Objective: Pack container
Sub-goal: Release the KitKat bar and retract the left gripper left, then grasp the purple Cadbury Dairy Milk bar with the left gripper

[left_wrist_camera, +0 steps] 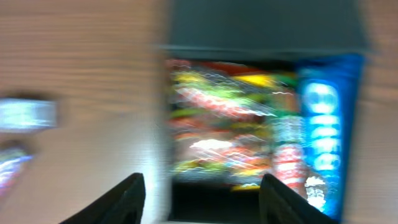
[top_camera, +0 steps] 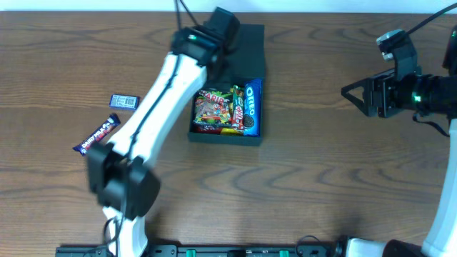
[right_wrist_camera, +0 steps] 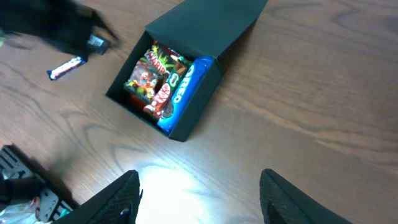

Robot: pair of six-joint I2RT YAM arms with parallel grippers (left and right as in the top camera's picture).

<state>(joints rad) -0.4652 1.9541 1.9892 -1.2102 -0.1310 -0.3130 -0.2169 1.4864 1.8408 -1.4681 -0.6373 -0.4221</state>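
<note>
The dark container (top_camera: 255, 136) stands open at the table's middle, its flat lid (top_camera: 246, 50) laid back. Inside are colourful snack packets (top_camera: 214, 108) and a blue Oreo pack (top_camera: 252, 106). It also shows in the right wrist view (right_wrist_camera: 186, 127) and, blurred, in the left wrist view (left_wrist_camera: 261, 25). My left gripper (left_wrist_camera: 202, 199) is open and empty, above the container's far-left corner near the lid hinge (top_camera: 214, 36). My right gripper (right_wrist_camera: 199, 199) is open and empty over bare table far to the right (top_camera: 353, 94).
Two loose snacks lie on the table left of the container: a small silver-black packet (top_camera: 123, 101) and a dark purple bar (top_camera: 96, 135). The left arm (top_camera: 153, 114) stretches diagonally across the left half. Bare wood lies between the container and the right gripper.
</note>
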